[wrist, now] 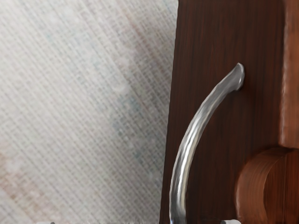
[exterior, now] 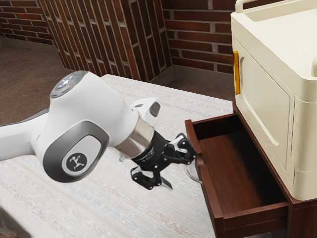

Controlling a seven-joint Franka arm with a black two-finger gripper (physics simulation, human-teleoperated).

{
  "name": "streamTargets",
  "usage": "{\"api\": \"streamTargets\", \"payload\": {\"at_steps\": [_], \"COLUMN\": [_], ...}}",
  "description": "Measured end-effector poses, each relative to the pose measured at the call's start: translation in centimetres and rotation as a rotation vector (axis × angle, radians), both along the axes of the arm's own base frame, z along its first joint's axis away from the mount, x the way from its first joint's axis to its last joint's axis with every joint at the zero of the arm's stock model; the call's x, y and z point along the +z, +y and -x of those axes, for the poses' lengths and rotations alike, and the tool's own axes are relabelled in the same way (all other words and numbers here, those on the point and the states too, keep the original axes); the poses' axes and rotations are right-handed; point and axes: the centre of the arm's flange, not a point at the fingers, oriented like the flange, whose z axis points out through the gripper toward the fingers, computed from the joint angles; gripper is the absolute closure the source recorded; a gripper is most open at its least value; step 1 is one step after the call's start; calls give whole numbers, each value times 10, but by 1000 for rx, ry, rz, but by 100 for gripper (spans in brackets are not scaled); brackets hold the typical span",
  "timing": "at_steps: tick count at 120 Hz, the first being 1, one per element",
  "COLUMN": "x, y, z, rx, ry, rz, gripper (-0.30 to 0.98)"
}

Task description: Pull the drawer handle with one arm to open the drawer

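Note:
The black gripper is open beside the drawer front, its two fingers well apart. At its far finger, the curved silver handle is partly hidden. The dark brown drawer stands pulled out from its cabinet, with its inside showing. In the wrist view, the handle arcs out from the drawer front. Small tips of the gripper show at the lower edge, one on each side of the handle. No grip on the handle is visible.
A cream cabinet with a yellow handle stands on top of the brown drawer cabinet. The pale woven surface spreads beneath the arm. Brick walls rise behind.

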Motion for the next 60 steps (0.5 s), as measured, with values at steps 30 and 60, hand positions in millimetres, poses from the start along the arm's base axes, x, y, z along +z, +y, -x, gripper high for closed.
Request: {"api": "streamTargets", "payload": {"at_steps": [30,60], "x": [79,130], "y": [5,32], "z": [2,21], "rx": [-3,23], "ry": [-117,23], "rz": [15,-25], "gripper": [15,6]}}
